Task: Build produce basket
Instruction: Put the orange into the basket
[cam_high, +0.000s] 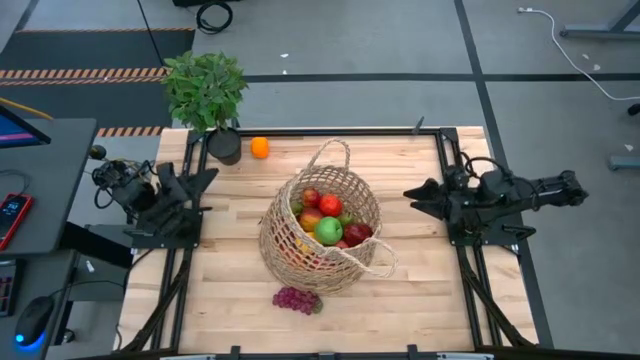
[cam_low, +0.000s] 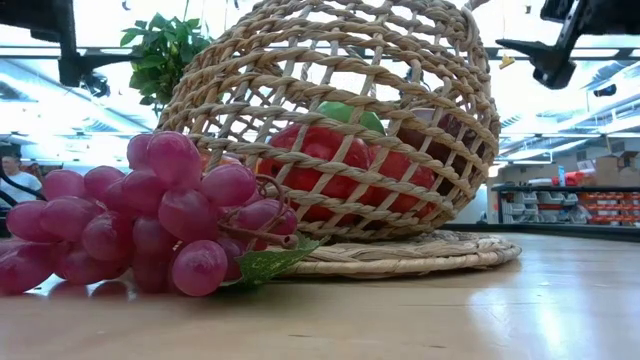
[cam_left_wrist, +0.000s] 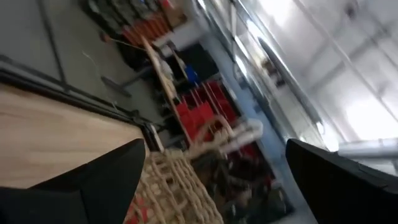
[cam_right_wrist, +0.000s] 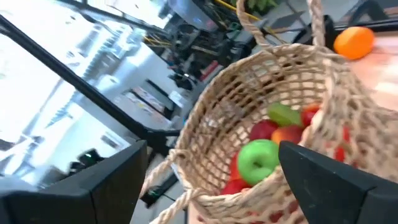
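The tan wicker basket (cam_high: 320, 232) stands upright mid-table, its mouth turned up. Both looped handles stick out from the rim. Inside is produce: a green apple (cam_high: 328, 230) and red fruit (cam_high: 330, 206). A bunch of purple grapes (cam_high: 297, 299) lies on the table in front of the basket. An orange (cam_high: 259, 147) sits at the far edge. My left gripper (cam_high: 205, 193) stands open at the table's left edge. My right gripper (cam_high: 412, 198) stands open to the right of the basket, facing its mouth (cam_right_wrist: 261, 124). Neither holds anything.
A leafy potted plant (cam_high: 207, 95) in a black pot (cam_high: 225, 147) stands at the far left corner beside the orange. Bare wood lies to the right of the basket and along the near edge. A desk with a phone (cam_high: 12, 215) stands left of the table.
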